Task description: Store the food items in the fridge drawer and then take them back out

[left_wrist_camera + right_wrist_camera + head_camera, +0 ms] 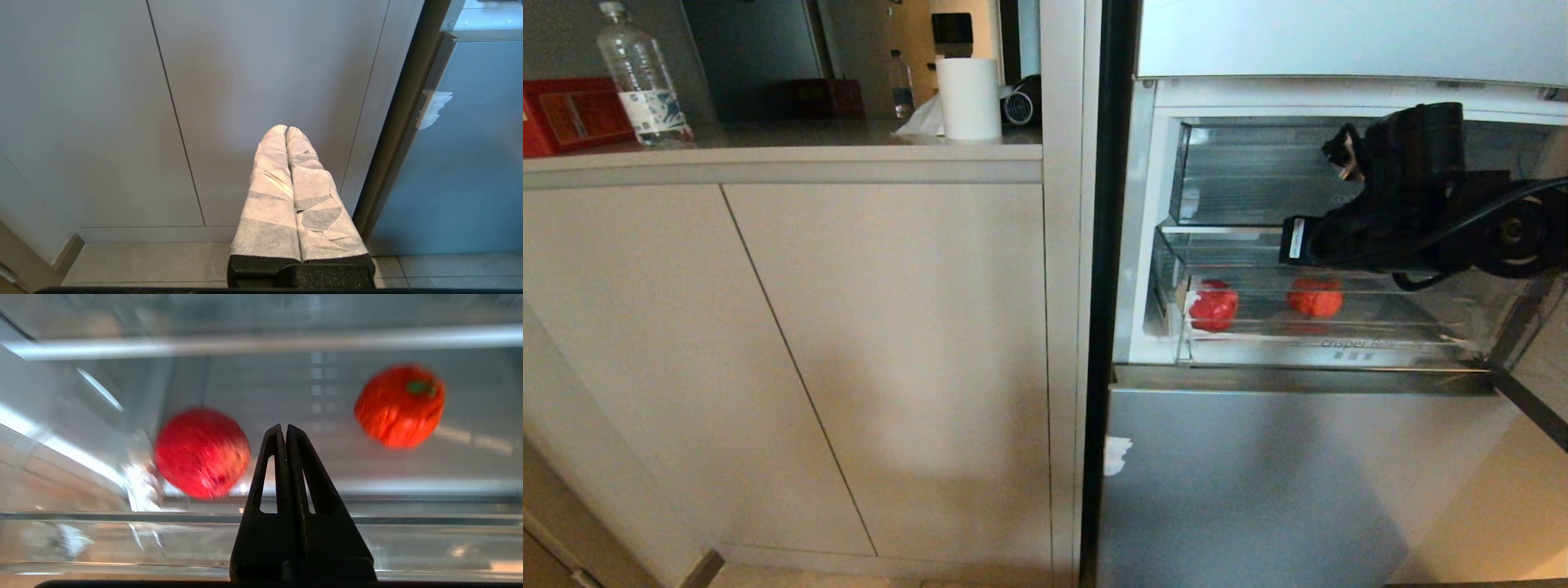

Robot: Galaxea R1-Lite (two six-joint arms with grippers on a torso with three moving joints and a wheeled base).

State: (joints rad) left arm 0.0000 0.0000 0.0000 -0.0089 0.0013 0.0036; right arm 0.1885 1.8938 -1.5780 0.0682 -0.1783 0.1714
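The fridge drawer (1258,349) is clear plastic with grey "crisper box" lettering on its front. Two food items lie inside it. A round red one (1214,306) (202,453) is on the left, with a whitish crinkle beside it. An orange-red fruit with a green stem (1315,296) (398,404) is to its right. My right arm (1413,188) hangs in front of the fridge above the drawer. My right gripper (286,426) is shut and empty, just outside the drawer's front rim (122,516), pointing between the two items. My left gripper (286,128), wrapped in white, is shut and parked facing the cabinet.
A second clear drawer (1258,171) sits above the crisper. A closed steel lower door (1298,482) lies below it. Beige cabinet doors (849,343) fill the left. The counter (784,151) holds a water bottle (641,77), a paper roll (969,98) and a red box (572,114).
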